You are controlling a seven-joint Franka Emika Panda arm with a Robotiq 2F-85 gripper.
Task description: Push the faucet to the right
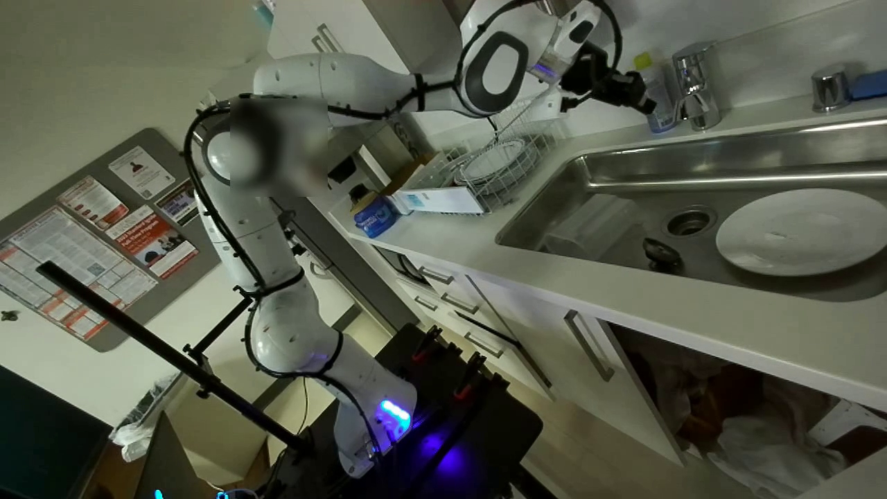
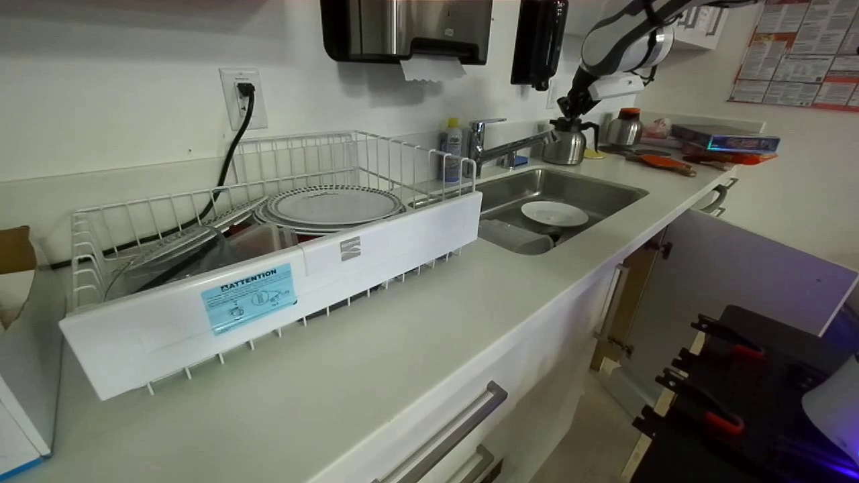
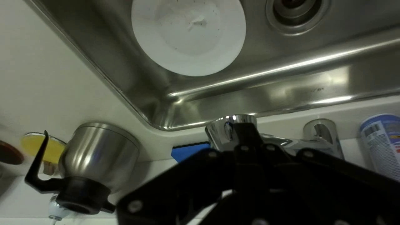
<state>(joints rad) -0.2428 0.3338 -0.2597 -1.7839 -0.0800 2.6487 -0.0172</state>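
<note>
The silvery faucet point(image 1: 693, 73) stands at the back edge of the sink, beside a bottle. In an exterior view its spout point(image 2: 513, 147) points along the back of the sink toward the steel pot. In the wrist view the spout point(image 3: 282, 142) and its wide end point(image 3: 218, 134) lie under my fingertips, partly hidden by them. My black gripper point(image 3: 245, 128) is shut and holds nothing. It hangs close to the spout's end in an exterior view point(image 2: 569, 113); it also shows before the bottle in an exterior view point(image 1: 646, 104). It does not touch the spout.
The steel sink point(image 3: 106, 79) holds a white plate point(image 3: 190, 31). A yellow-capped bottle point(image 2: 451, 149) stands beside the faucet's base. A steel pot point(image 3: 97, 153) with a black handle and a blue item point(image 3: 187, 152) stand on the back counter. A wire dish rack point(image 2: 268, 329) borders the sink.
</note>
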